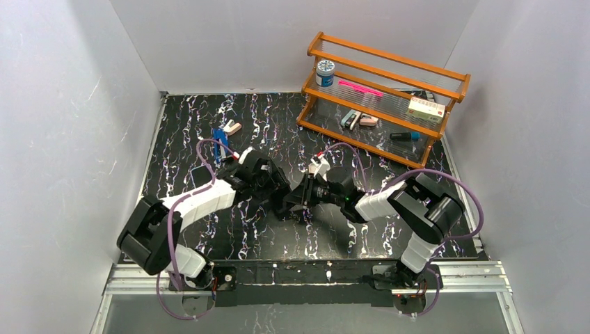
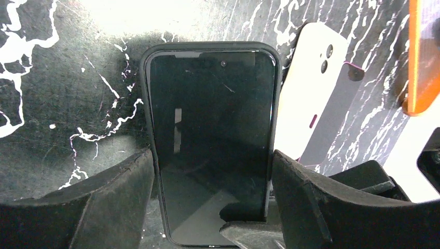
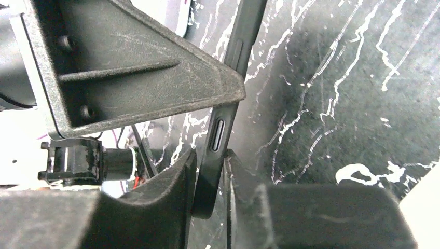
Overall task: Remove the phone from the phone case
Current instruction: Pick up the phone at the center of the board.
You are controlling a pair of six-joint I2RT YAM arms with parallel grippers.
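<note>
The phone [image 2: 212, 124] is held up off the table inside its black case [image 2: 145, 83], which wraps all its edges. My left gripper [image 2: 212, 158] straddles the phone's width, one finger pressed on each long side of the case. My right gripper [image 3: 210, 166] is closing on the case's edge [image 3: 218, 132] near a corner, by the side button. One of its fingers [image 2: 270, 228] reaches over the phone's lower right corner in the left wrist view. In the top view both grippers [image 1: 282, 200] [image 1: 306, 197] meet mid-table, and the phone is mostly hidden between them.
A wooden rack [image 1: 389, 90] stands at the back right with a tin [image 1: 325, 72], a pink pen and small boxes on it. A blue-handled tool [image 1: 221, 139] lies at the back left. White walls close in three sides.
</note>
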